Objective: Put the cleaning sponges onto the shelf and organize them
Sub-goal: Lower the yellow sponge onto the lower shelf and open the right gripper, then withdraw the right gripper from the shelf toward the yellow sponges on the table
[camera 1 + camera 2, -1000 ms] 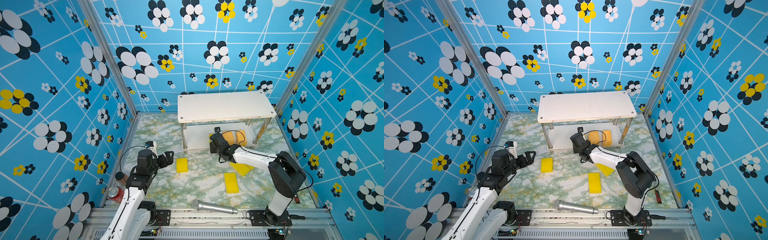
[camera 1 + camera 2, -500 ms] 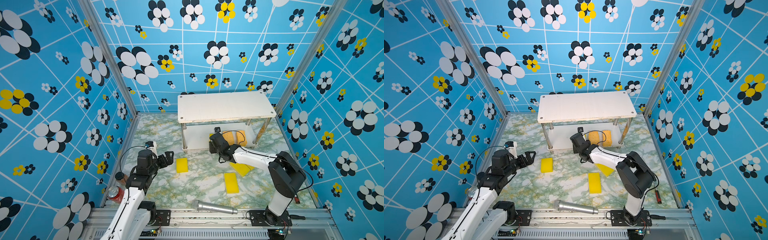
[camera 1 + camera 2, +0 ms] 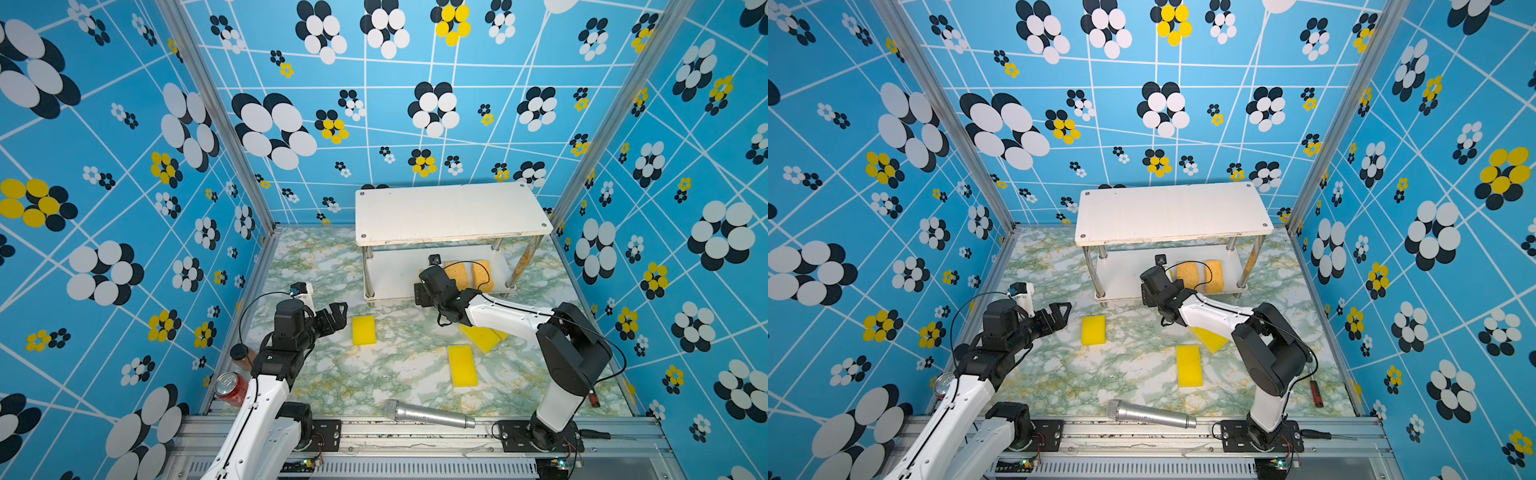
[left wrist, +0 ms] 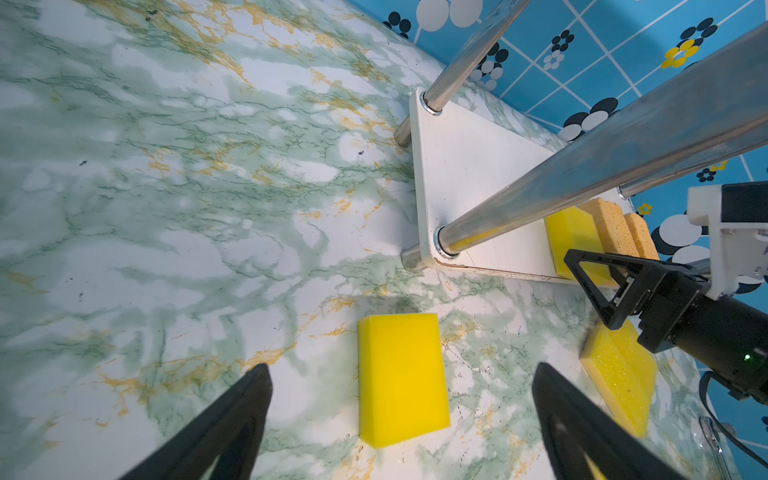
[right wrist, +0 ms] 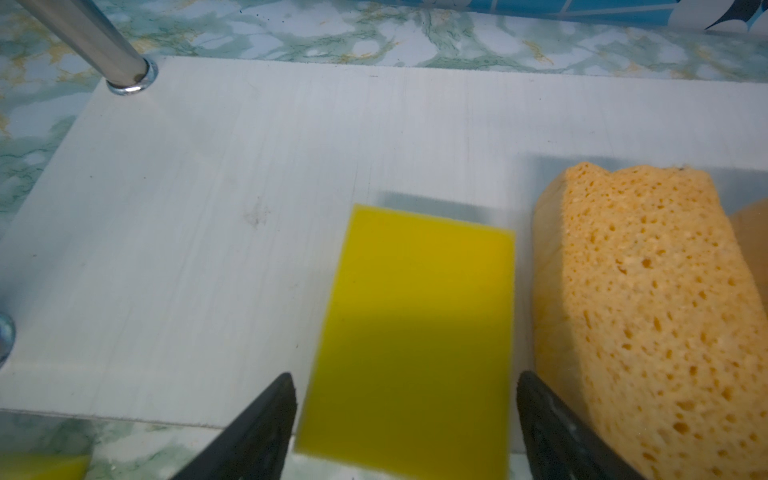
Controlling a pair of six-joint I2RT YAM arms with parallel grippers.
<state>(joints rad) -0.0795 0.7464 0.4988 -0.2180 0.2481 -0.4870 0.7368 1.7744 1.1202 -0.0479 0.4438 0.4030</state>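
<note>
1. Right gripper (image 5: 406, 375): the jaws stand parted, one on each side of a small yellow sponge (image 5: 415, 316), without clamping it. Whether the tips brush it is hard to judge. Both fingers are cut off by the frame edge.
2. The small yellow sponge lies flat on the lower board (image 5: 208, 208) of the shelf (image 3: 453, 212), with its near end overhanging the front edge. In both top views the right arm covers nearly all of it.
3. A porous orange sponge (image 5: 648, 299) lies flat just beside it. A second orange sponge (image 5: 754, 249) is mostly cut off.
4. Left gripper (image 4: 401, 368): the jaws are wide apart and hold nothing. Another yellow sponge (image 4: 403, 399) lies on the marble tabletop (image 4: 166, 166) just ahead of it.
5. A flat yellow sponge (image 3: 462, 365) lies in the clear. More yellow foam (image 3: 482, 338) lies under the right arm; the piece count cannot be told.
</note>
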